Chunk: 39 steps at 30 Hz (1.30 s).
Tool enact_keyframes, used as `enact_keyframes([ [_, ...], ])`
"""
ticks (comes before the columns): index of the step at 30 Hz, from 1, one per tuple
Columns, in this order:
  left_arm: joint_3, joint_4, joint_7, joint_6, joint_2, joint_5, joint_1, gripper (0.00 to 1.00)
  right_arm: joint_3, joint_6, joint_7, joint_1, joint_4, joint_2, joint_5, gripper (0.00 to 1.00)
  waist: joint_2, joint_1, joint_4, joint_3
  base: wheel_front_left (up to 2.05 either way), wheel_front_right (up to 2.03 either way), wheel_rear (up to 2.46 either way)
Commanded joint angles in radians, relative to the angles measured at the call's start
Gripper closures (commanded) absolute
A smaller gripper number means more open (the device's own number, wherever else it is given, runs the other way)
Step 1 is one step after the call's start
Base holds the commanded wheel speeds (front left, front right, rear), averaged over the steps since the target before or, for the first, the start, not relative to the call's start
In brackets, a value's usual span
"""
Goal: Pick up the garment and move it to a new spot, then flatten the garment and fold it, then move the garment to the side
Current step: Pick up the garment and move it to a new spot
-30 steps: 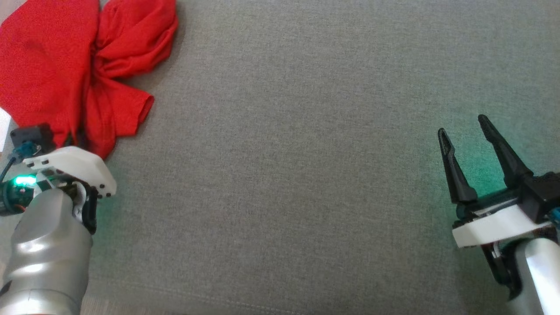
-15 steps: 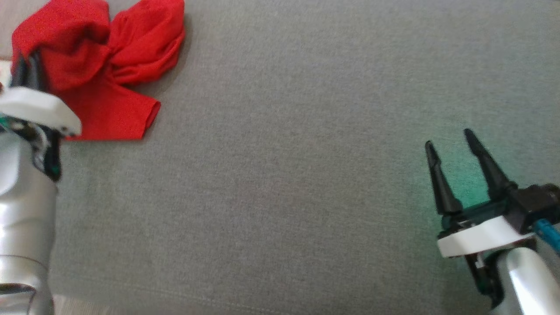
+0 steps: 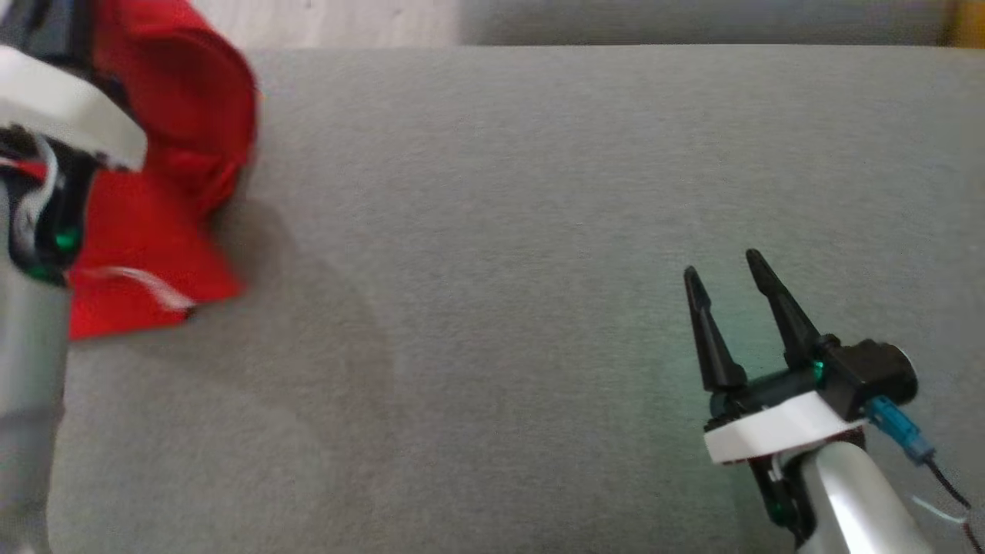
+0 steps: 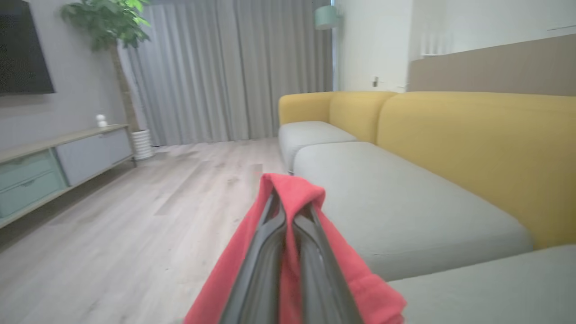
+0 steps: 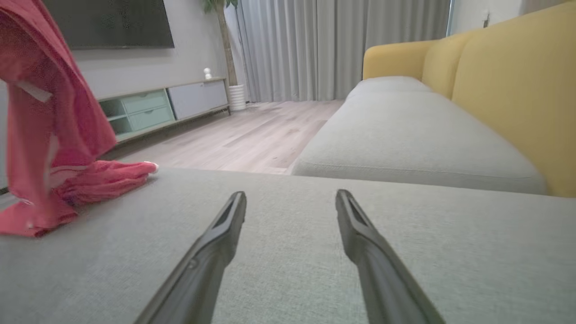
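Note:
The garment (image 3: 185, 115) is a red cloth at the upper left of the head view, bunched up and lifted beside my left arm's white wrist housing (image 3: 69, 115). In the left wrist view my left gripper (image 4: 290, 204) is shut on the garment (image 4: 351, 274), which drapes over both fingertips. The right wrist view shows the garment (image 5: 49, 117) hanging at the left, its lower end lying on the grey cushion (image 5: 288, 279). My right gripper (image 3: 722, 263) stands open and empty low over the cushion at the lower right, far from the cloth; its fingers (image 5: 225, 225) are spread wide.
The grey seat cushion (image 3: 500, 231) spreads wide between the two arms. A yellow backrest (image 4: 472, 144) runs along the sofa's far side. Wooden floor (image 4: 135, 202) lies beyond the cushion's edge, with a low cabinet (image 5: 157, 108) and a potted plant (image 4: 108, 27) by the wall.
My left gripper has risen with the garment, so the cloth hangs from it instead of lying spread out. The head camera has shifted. The right gripper stays open.

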Motion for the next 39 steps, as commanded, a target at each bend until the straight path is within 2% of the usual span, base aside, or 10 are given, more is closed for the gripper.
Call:
enact_keyframes([
  [1, 0.037, -0.134, 0.059, 0.005, 0.06, -0.034, 0.007, 1.0, 0.032, 0.008, -0.012, -0.042, -0.026, 0.015, 0.009, 0.0, 0.0, 0.0002, -0.078, -0.036, 0.0, 0.0, 0.0],
  [6, 0.039, -0.351, 0.172, 0.024, 0.054, -0.11, 0.075, 1.0, 0.058, 0.008, -0.014, -0.052, -0.028, 0.035, 0.015, 0.0, 0.0, 0.0002, -0.156, -0.047, 0.0, 0.0, 0.0],
  [11, 0.017, -0.546, 0.276, 0.049, 0.012, -0.21, 0.103, 1.0, 0.092, 0.008, -0.014, -0.06, -0.049, 0.052, 0.025, 0.0, 0.0, 0.0002, -0.254, -0.042, 0.0, 0.0, 0.0],
  [17, -0.043, -0.634, 0.341, 0.08, -0.046, -0.26, 0.101, 1.0, 0.124, 0.008, -0.014, -0.073, -0.071, 0.065, 0.039, 0.0, 0.0, 0.0002, -0.369, -0.028, 0.0, 0.0, 0.0],
  [26, -0.138, -0.482, 0.315, 0.1, -0.149, -0.259, 0.131, 1.0, 0.147, 0.008, -0.014, -0.082, -0.096, 0.069, 0.078, 0.0, 0.0, 0.0002, -0.49, 0.014, 0.0, 0.0, 0.0],
  [34, -0.251, -0.094, 0.081, 0.052, -0.287, -0.16, 0.11, 1.0, 0.163, 0.008, -0.014, -0.09, -0.107, 0.069, 0.107, 0.0, 0.0, 0.0002, -0.526, 0.055, 0.0, 0.0, 0.0],
  [35, -0.258, -0.043, 0.045, 0.049, -0.301, -0.151, 0.107, 0.67, 0.163, 0.008, -0.014, -0.091, -0.107, 0.069, 0.109, 0.0, 0.0, 0.0002, -0.528, 0.057, 0.0, 0.0, 0.0],
  [36, -0.27, -0.001, 0.006, 0.042, -0.31, -0.138, 0.1, 0.09, 0.163, 0.008, -0.014, -0.093, -0.108, 0.069, 0.112, 0.0, 0.0, 0.0002, -0.53, 0.061, 0.0, 0.0, 0.0],
  [37, -0.278, 0.037, -0.034, 0.036, -0.316, -0.126, 0.095, 0.0, 0.163, 0.008, -0.014, -0.095, -0.109, 0.069, 0.114, 0.0, 0.0, 0.0002, -0.531, 0.064, 0.0, 0.0, 0.0],
  [39, -0.284, 0.109, -0.099, 0.031, -0.323, -0.111, 0.089, 0.0, 0.162, 0.008, -0.014, -0.097, -0.109, 0.069, 0.117, 0.0, 0.0, 0.0002, -0.532, 0.066, 0.0, 0.0, 0.0],
])
